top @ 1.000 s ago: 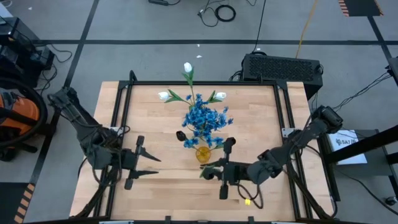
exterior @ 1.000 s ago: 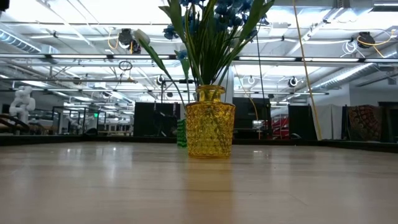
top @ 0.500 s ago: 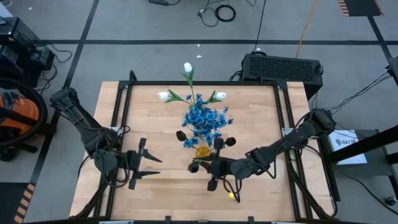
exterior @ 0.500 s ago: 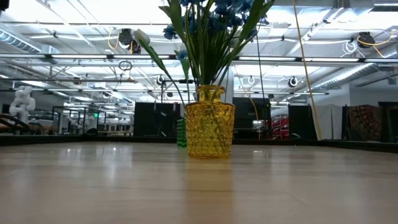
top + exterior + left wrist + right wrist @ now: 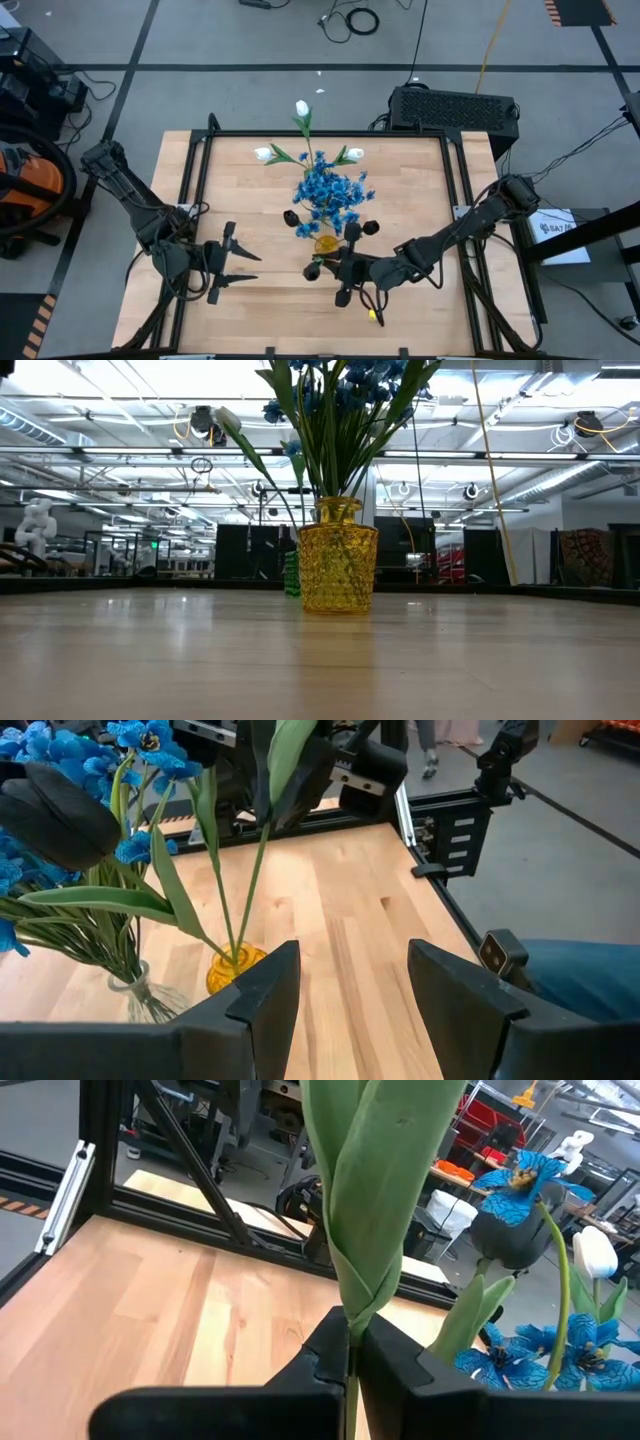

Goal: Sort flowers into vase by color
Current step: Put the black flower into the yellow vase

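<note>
A yellow glass vase [image 5: 327, 244] stands mid-table, also in the low view [image 5: 338, 555]. Just beyond it a clear vase [image 5: 132, 992] holds bushy blue flowers [image 5: 330, 190]; white tulips [image 5: 302, 108] stand farther back, and dark buds [image 5: 291, 217] stand in the yellow vase. My right gripper [image 5: 318, 268] hovers at the yellow vase's near side, shut on a leafy green stem [image 5: 372, 1190]. That flower's head is out of the wrist view. To the left of the vases, my left gripper [image 5: 255, 268] is open and holds nothing [image 5: 350, 990]. My right gripper pinches the leaf-wrapped stem [image 5: 348, 1318] between its two fingers, well above the stem's foot. The fingers come nearly level from the table's right and lie across the stem. The stem stands almost upright, and its lower end [image 5: 236, 952] is in the yellow vase's mouth.
A black frame rail [image 5: 330, 134] runs around the wooden top. A black box [image 5: 455, 106] sits beyond the far right corner. Bare wood lies left [image 5: 230, 190] and right [image 5: 420, 200] of the vases.
My right gripper has gone toward the table's left and down, carrying the held stem to the yellow vase, and has stayed shut. It has kept almost still for the last half second.
</note>
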